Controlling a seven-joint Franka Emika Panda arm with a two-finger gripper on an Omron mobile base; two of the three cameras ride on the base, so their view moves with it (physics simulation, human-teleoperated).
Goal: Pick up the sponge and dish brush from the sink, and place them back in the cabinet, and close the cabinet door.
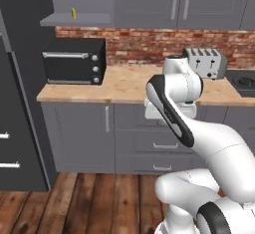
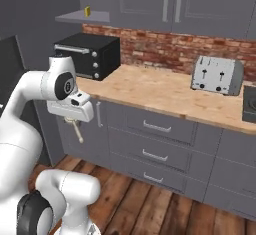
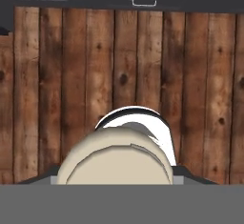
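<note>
Sponge already on cabinet shelf; pincer pinching dish brush below table edge, shelving and door-closing left.

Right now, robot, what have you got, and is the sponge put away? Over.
Gripper shut on dish brush, low over wood floor. Sponge on open cabinet shelf. Path up looks clear.

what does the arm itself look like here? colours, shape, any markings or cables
Glossy white rounded arm of thick tube-like segments, with dark grey-black bands at the joints and a black disc on the wrist joint. A boxy white hand carries the pincer. Small markings but no cables visible.
</note>
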